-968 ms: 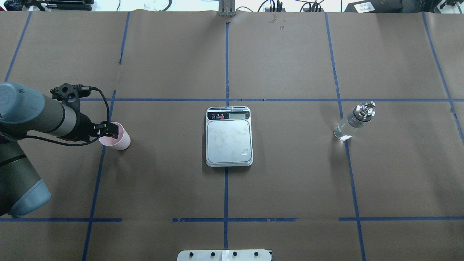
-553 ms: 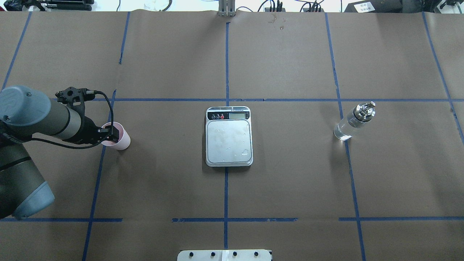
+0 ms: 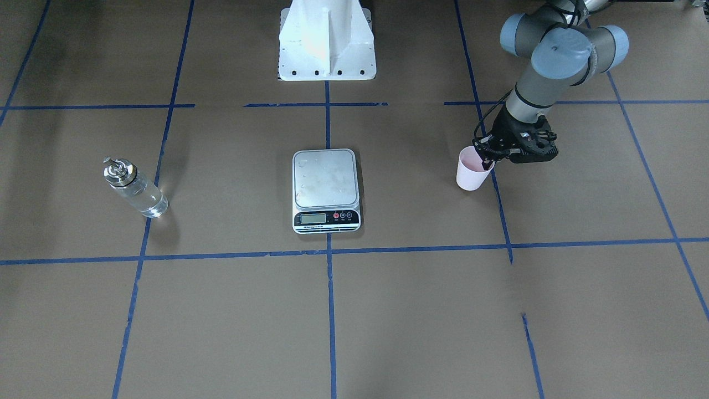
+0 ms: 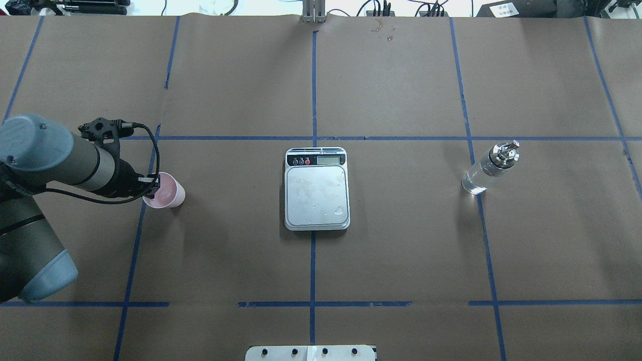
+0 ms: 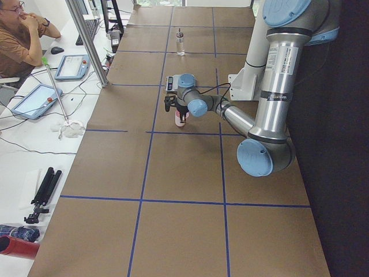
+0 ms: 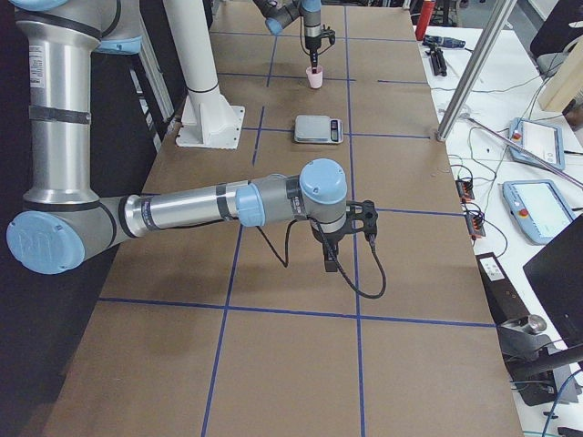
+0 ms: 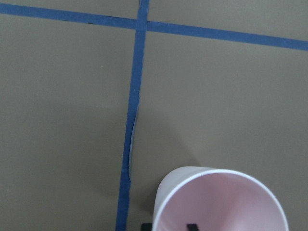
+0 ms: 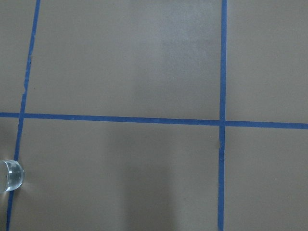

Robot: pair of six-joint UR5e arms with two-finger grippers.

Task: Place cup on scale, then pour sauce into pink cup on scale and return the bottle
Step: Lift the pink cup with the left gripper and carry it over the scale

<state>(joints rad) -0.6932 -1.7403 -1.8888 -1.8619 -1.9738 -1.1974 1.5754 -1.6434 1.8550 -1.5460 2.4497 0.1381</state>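
The pale pink cup (image 4: 169,194) is at the table's left, also in the front-facing view (image 3: 471,173) and the left wrist view (image 7: 221,204). My left gripper (image 4: 152,186) is shut on its rim, one finger inside and one outside. I cannot tell whether the cup still touches the table. The scale (image 4: 316,193) lies at the table's centre, its platform empty but for a few droplets. The glass bottle (image 4: 489,168) with clear liquid and a silver cap stands upright at the right. My right gripper (image 6: 330,264) hangs over bare table, seen only in the exterior right view; I cannot tell whether it is open or shut.
Brown paper with blue tape lines covers the table (image 4: 401,250). The robot's white base (image 3: 325,41) stands on the near side of the scale. The bottle's base shows at the right wrist view's left edge (image 8: 9,175). A person (image 5: 17,40) sits beyond the table.
My left gripper came down over the cup's rim and closed on it. The cup has shifted slightly to the right with the gripper. Scale and bottle have not moved.
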